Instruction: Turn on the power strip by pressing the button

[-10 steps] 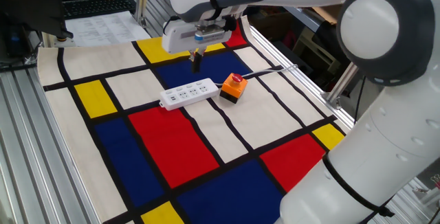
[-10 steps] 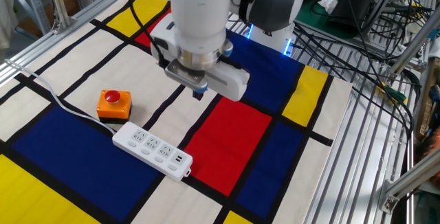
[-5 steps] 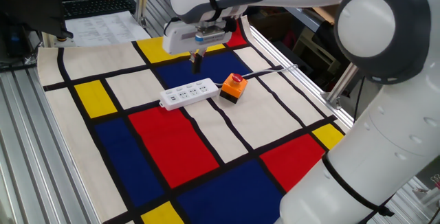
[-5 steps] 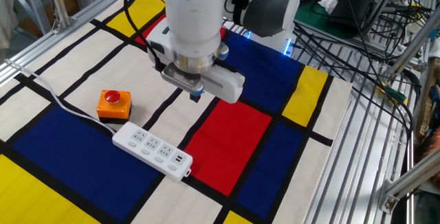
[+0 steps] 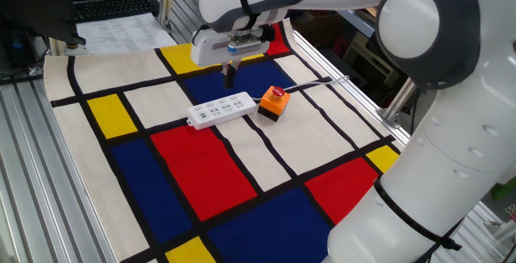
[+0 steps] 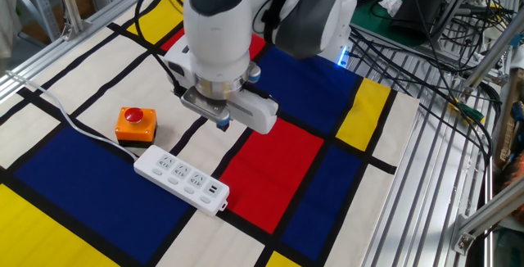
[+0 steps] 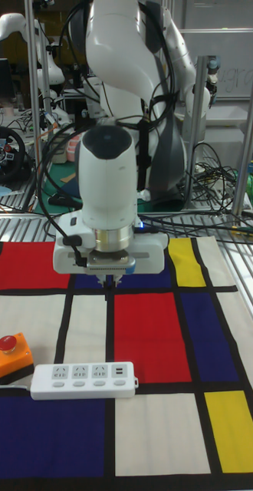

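White plastic power strip (image 7: 83,381), flat bar beside boxy orange switch (image 7: 10,356).

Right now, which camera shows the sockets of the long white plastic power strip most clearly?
The tall fixed view: the long white plastic power strip faces it unobstructed. Both other fixed views show it smaller, at a slant.

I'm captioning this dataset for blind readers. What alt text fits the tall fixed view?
A white robot arm's gripper hangs above a colour-block mat, not touching the long white plastic power strip lying nearer the camera. An orange-and-black box with a red domed button sits by the strip's left end.
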You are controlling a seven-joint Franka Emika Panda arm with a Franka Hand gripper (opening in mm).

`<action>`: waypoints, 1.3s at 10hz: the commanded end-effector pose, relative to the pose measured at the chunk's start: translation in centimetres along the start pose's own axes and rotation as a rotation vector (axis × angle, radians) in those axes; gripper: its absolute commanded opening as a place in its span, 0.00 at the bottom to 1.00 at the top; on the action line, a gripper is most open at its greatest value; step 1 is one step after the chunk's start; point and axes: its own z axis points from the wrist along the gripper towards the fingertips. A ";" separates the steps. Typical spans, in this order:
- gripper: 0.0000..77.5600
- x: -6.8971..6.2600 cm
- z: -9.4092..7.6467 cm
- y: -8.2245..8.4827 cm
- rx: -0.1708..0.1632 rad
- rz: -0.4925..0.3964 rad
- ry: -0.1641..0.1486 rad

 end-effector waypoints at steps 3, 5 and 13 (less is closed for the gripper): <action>0.00 -0.8 0.1 -0.5 0.005 0.022 -0.057; 0.00 -0.8 0.1 -0.4 -0.008 0.069 -0.082; 0.00 -0.8 0.1 -0.4 -0.016 0.071 -0.013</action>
